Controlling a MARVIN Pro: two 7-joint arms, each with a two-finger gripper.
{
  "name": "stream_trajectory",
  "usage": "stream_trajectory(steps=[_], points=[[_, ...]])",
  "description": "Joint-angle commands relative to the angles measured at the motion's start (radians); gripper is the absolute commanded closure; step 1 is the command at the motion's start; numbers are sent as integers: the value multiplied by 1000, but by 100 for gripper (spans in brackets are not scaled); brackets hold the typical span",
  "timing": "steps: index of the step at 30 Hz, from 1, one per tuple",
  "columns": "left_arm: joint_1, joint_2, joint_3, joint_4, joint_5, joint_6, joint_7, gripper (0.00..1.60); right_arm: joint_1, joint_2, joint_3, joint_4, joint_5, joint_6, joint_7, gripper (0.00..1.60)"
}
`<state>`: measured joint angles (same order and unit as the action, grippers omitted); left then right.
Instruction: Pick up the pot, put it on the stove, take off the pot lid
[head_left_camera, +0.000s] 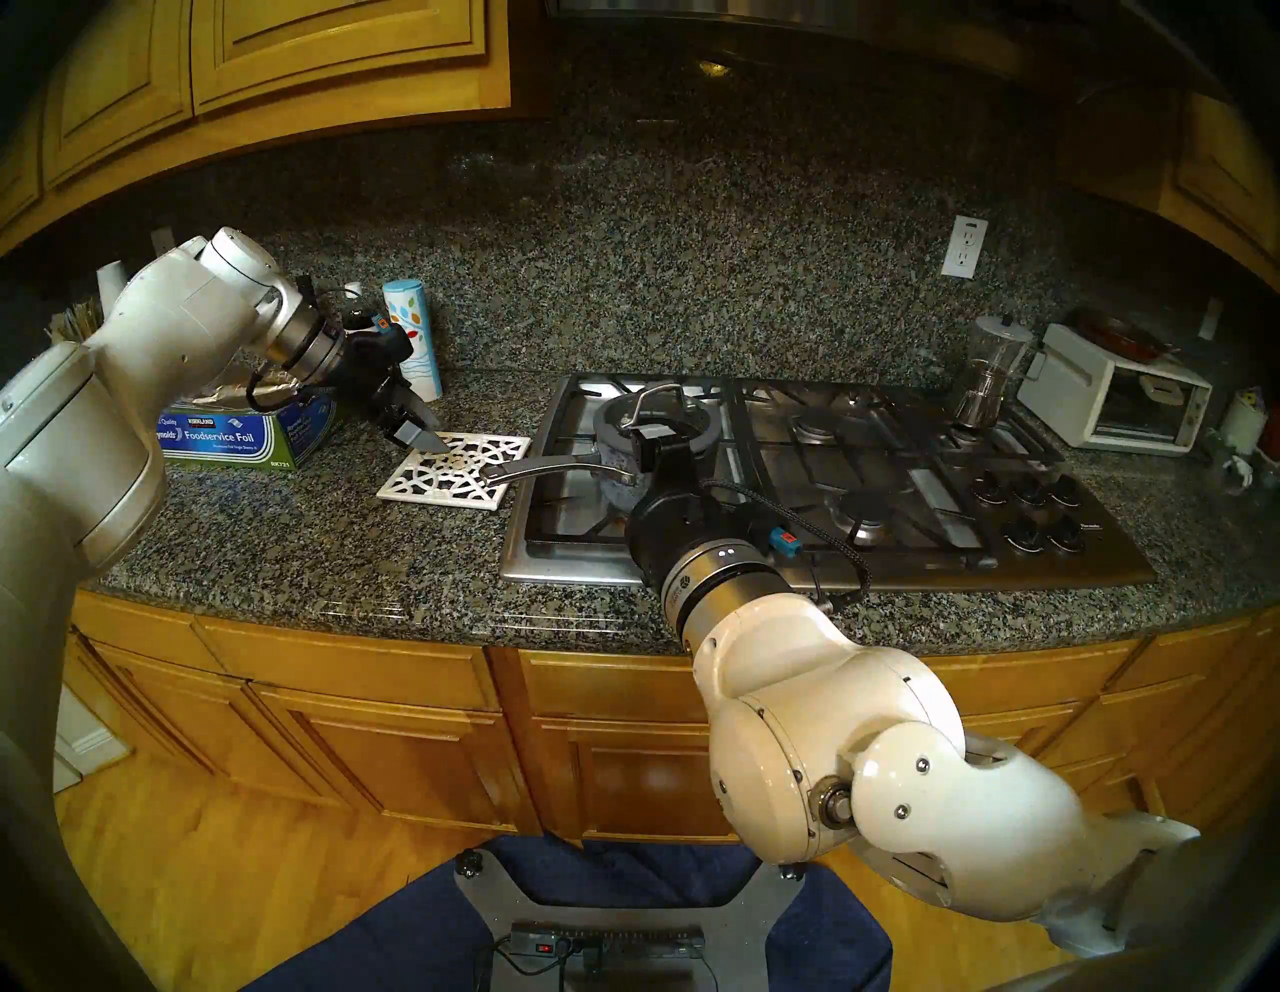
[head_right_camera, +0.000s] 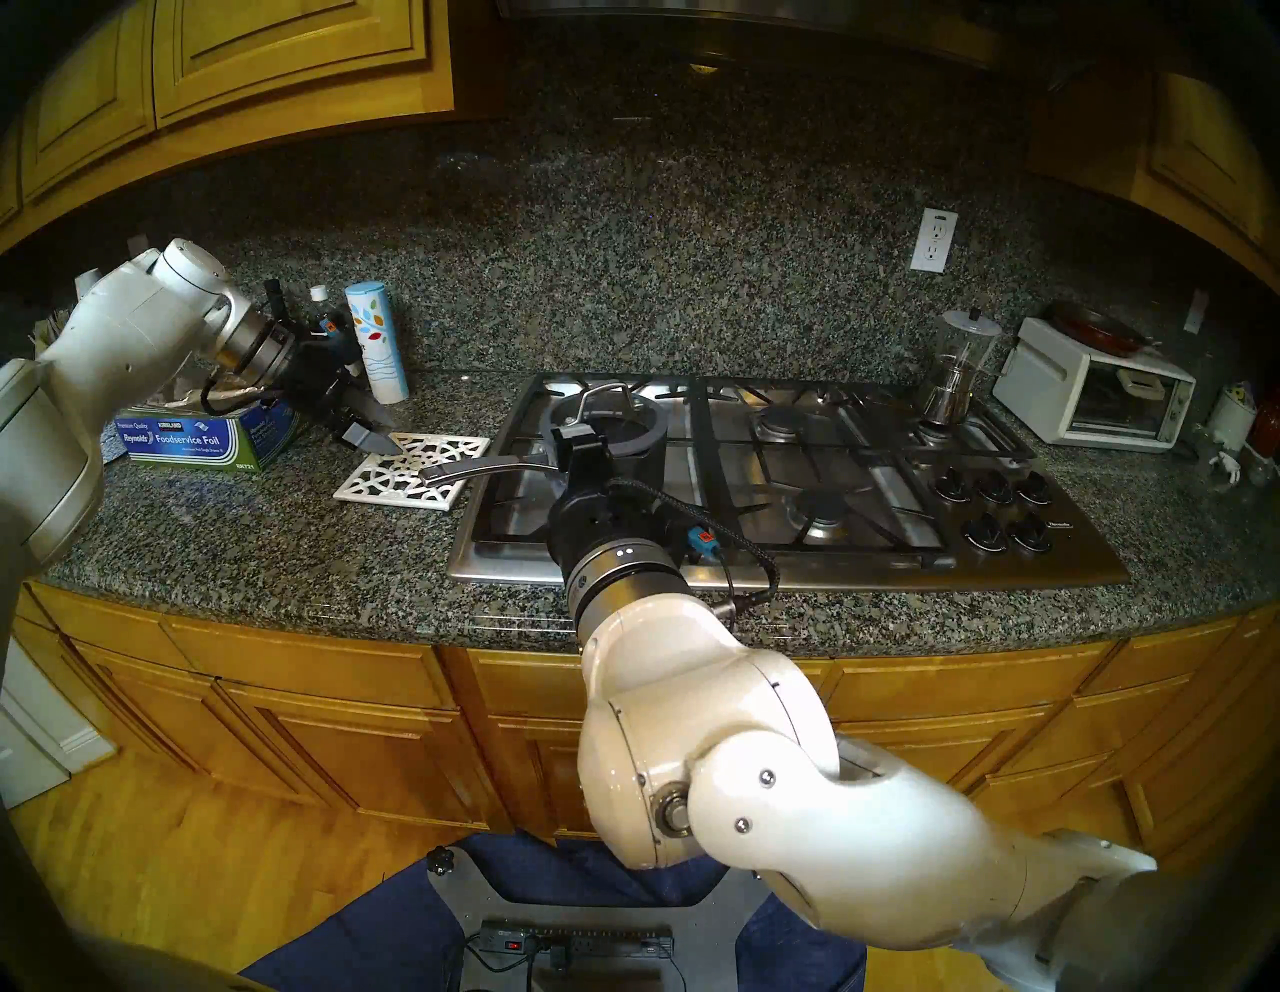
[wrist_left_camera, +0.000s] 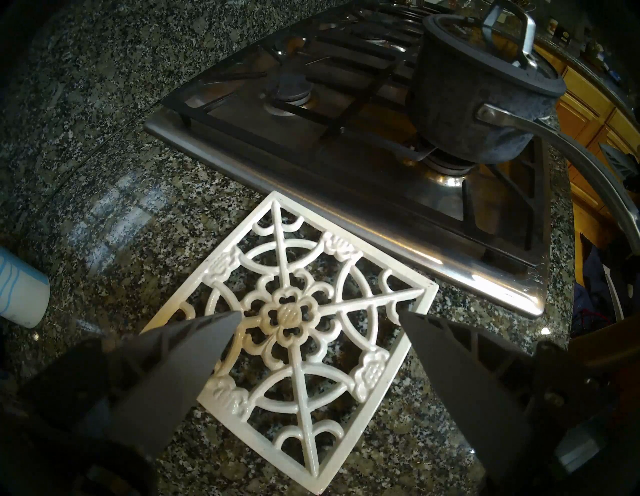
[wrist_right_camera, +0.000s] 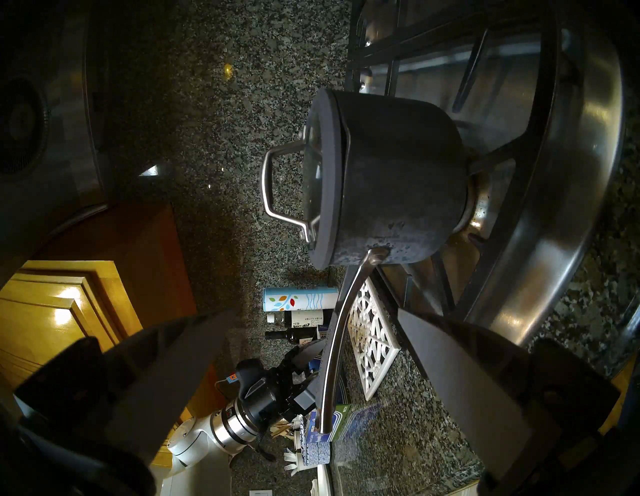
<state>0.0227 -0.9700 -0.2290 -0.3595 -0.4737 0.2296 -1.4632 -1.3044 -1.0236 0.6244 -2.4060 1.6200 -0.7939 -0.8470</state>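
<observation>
The dark speckled pot (head_left_camera: 613, 461) stands on the front-left burner of the steel stove (head_left_camera: 831, 554), its long steel handle (head_left_camera: 547, 467) pointing left over the stove's edge. The glass pot lid (head_left_camera: 665, 415) sits on it, loop handle up. My right gripper (head_left_camera: 654, 443) is open just in front of the pot; in the right wrist view (wrist_right_camera: 317, 311) the handle (wrist_right_camera: 332, 346) runs between the spread fingers, untouched. My left gripper (head_left_camera: 433, 436) is open and empty just above the white trivet (head_left_camera: 457, 471), seen also in the left wrist view (wrist_left_camera: 318, 311).
A foil box (head_left_camera: 228, 436) stands left of the trivet and a tall white canister (head_left_camera: 415, 332) behind it. A glass coffee maker (head_left_camera: 990, 374) stands on the back-right burner and a white toaster oven (head_left_camera: 1115, 402) beyond it. Black knobs (head_left_camera: 1032, 512) line the stove's right front.
</observation>
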Motion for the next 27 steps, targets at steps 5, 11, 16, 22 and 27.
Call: stream_trajectory(steps=[5, 11, 16, 22, 27], points=[[-51, 1, -13, -1, -2, 2, 2, 0, 18, -5, 13, -26, -11, 1, 13, 0], [-77, -8, -7, -18, 11, -16, 1, 0, 18, -5, 12, -25, -11, 1, 12, 0], [-104, -9, -4, -30, 22, -17, -11, 0, 18, -5, 12, -25, -10, 1, 12, 0], [-145, -5, -9, -42, 39, -8, -20, 0, 18, -6, 12, -25, -10, 1, 11, 0], [-173, 4, -17, -71, 50, 15, -20, 0, 18, -6, 12, -24, -10, 1, 10, 0]])
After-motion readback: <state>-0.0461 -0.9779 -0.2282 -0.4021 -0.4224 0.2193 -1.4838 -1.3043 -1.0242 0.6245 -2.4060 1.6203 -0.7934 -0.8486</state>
